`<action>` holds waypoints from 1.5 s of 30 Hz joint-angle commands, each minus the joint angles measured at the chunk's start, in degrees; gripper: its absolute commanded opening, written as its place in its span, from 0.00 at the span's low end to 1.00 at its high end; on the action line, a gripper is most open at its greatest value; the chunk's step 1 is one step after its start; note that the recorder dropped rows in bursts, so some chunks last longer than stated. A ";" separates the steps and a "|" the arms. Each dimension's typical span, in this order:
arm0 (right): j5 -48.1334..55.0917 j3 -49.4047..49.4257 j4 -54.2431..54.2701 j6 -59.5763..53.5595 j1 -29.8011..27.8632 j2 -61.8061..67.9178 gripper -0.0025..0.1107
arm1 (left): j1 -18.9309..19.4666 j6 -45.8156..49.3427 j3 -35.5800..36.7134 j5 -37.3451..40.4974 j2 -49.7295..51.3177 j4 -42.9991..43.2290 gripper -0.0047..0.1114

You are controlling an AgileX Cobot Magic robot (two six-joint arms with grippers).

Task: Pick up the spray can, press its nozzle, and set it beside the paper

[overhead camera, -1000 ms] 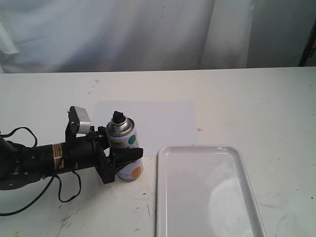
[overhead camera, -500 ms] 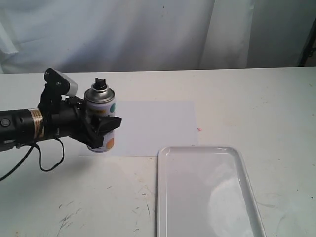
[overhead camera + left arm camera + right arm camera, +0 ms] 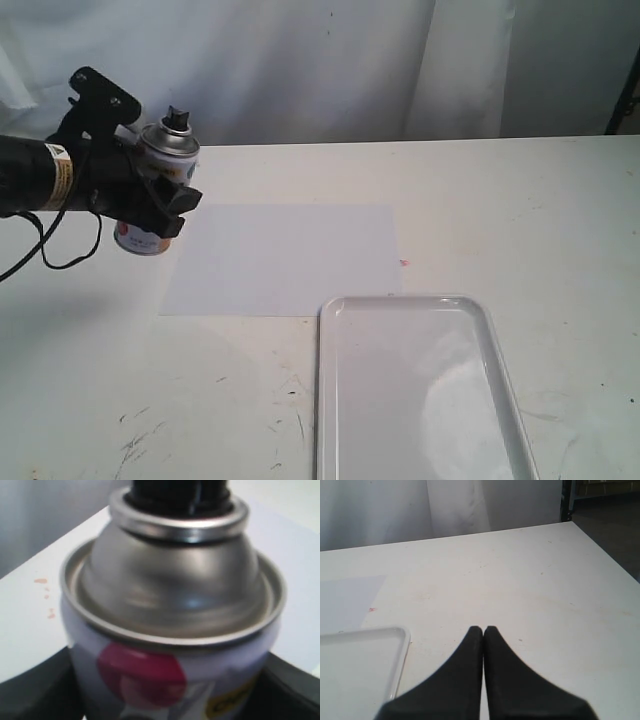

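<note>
A: Scene, large to small?

B: Scuffed white worktop [image 3: 520,220]. On it, near the front, a glossy white raised-rim tray [image 3: 420,400]. Behind the tray lies a flat matte white sheet of paper [image 3: 290,260]. The tray's far-left corner meets the paper's near edge; whether they overlap, cannot tell.

A: Task object?

B: Small cylindrical aerosol can [image 3: 166,150], white label with coloured dots, silver shoulder. The left arm's jaws are clamped around its body. It is roughly upright, apparently clear of the worktop, off the paper's far-left corner. Its small black plastic nozzle [image 3: 177,120] stands exposed above the rim.

A: Right side?

B: The right arm's jaws are pressed together, holding nothing, over bare worktop by the tray's corner — well apart from the can.

A: Step in hand?

B: Judged: can is up, press is due. Keep the left grip firm and the can upright. Bring the closed right tips across and land them squarely on the button, then push straight along the can's axis — an off-centre push could tip it in the grip. The spray opening's direction is not readable, so confirm it faces away from the cameras first.
</note>
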 commanded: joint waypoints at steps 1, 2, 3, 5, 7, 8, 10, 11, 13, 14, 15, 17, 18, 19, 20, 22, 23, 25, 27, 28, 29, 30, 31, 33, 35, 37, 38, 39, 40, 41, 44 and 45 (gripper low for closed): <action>-0.44 0.23 -0.62 -0.27 -0.05 -0.35 0.02 | -0.37 -2.01 -1.71 2.11 -1.04 1.74 0.04; -0.44 0.23 -0.62 -0.27 -0.05 -0.35 0.02 | -0.37 -1.55 -1.71 2.97 -1.04 1.74 0.04; -0.44 0.23 -0.62 -0.27 -0.05 -0.35 0.02 | -0.37 -1.49 -1.71 3.77 -0.90 1.74 0.04; -0.44 0.23 -0.62 -0.27 -0.05 -0.35 0.02 | -0.78 -3.27 -1.71 6.09 -0.67 1.74 0.04; -0.44 0.23 -0.62 -0.27 -0.05 -0.35 0.02 | -1.73 -5.43 -1.71 5.78 -0.67 1.74 0.04; -0.44 0.23 -0.62 -0.27 -0.05 -0.35 0.02 | -2.66 -5.67 -1.71 5.66 -0.67 1.74 0.04; -0.44 0.23 -0.62 -0.27 -0.05 -0.35 0.02 | -4.85 -5.67 -1.71 6.64 -0.67 1.74 0.04; -0.44 0.23 -0.62 -0.27 -0.05 -0.35 0.02 | -6.08 -5.67 -1.71 7.35 -0.67 1.74 0.04; -0.44 0.23 -0.62 -0.27 -0.05 -0.35 0.02 | -8.59 -5.70 -1.71 9.31 -0.67 1.74 0.04; -0.44 0.23 -0.62 -0.27 -0.05 -0.35 0.02 | -9.81 -6.46 -1.71 10.80 -0.67 1.74 0.04; -0.44 0.23 -0.62 -0.27 -0.05 -0.35 0.02 | -10.88 -7.98 -1.71 12.32 -0.67 1.74 0.04; -0.44 0.23 -0.62 -0.27 -0.05 -0.35 0.02 | -12.49 -11.13 -1.71 14.25 -0.67 1.74 0.04; -0.44 0.23 -0.62 -0.27 -0.05 -0.35 0.02 | -13.39 -12.82 -1.71 14.27 -0.67 1.74 0.04; -0.44 0.23 -0.62 -0.27 -0.05 -0.35 0.02 | -13.58 -13.34 -1.71 14.27 -0.67 1.74 0.04; -0.44 0.23 -0.62 -0.27 -0.05 -0.35 0.02 | -13.58 -14.12 -1.71 14.15 -0.67 1.74 0.04; -0.44 0.23 -0.62 -0.27 -0.05 -0.35 0.02 | -13.58 -14.78 -1.71 16.07 -0.53 1.74 0.04; -0.44 0.23 -0.62 -0.27 -0.05 -0.35 0.02 | -13.58 -14.78 -1.71 17.17 -0.53 1.74 0.04; -0.44 0.23 -0.62 -0.27 -0.05 -0.35 0.02 | -12.85 -12.78 -1.71 19.48 -0.33 1.43 0.04; -0.44 0.23 -0.62 -0.27 -0.05 -0.35 0.02 | -12.24 0.10 -1.71 18.66 -0.33 -8.63 0.04; -0.44 0.23 -0.62 -0.27 -0.05 -0.35 0.02 | -12.24 4.84 -1.71 17.69 -0.19 -11.80 0.04; -0.44 0.23 -0.50 -0.27 -0.05 -0.35 0.02 | -12.24 9.49 -1.71 16.79 -0.05 -14.87 0.04; -0.44 0.23 -0.50 -0.27 -0.05 -0.35 0.02 | -12.24 16.71 -1.71 16.13 0.23 -20.01 0.04; -0.44 0.23 -0.50 -0.27 -0.05 -0.35 0.02 | -12.24 26.82 -1.71 15.53 0.55 -28.15 0.04; -0.44 0.23 -0.50 -0.27 -0.05 -0.35 0.02 | -12.48 49.21 -1.71 15.64 1.77 -46.80 0.04; -0.44 0.23 -0.50 -0.27 -0.05 -0.35 0.02 | -12.59 67.92 -1.71 17.70 3.03 -60.42 0.04; -0.44 0.23 -0.25 -0.27 -0.05 -0.35 0.02 | -12.59 78.23 -1.71 18.31 3.55 -65.96 0.04; -0.44 0.23 -0.14 -0.27 -0.05 -0.35 0.02 | -12.59 82.47 -1.71 18.42 3.66 -67.34 0.04; -0.44 0.23 -0.14 -0.27 -0.05 -0.35 0.02 | -12.48 84.97 -1.71 18.41 3.66 -67.64 0.04; -0.44 0.23 -0.14 -0.27 -0.05 -0.35 0.02 | -12.48 86.49 -1.71 18.54 3.66 -67.64 0.04; -0.44 0.23 -0.14 -0.27 -0.05 -0.35 0.02 | -12.48 87.99 -1.99 19.05 3.66 -67.41 0.04; -0.44 0.23 -0.14 -0.27 -0.05 -0.35 0.02 | -12.48 90.33 -4.50 23.67 4.55 -67.26 0.04; -0.44 0.23 -0.14 -0.27 -0.05 -0.35 0.02 | -12.48 90.33 -5.97 26.31 5.24 -67.26 0.04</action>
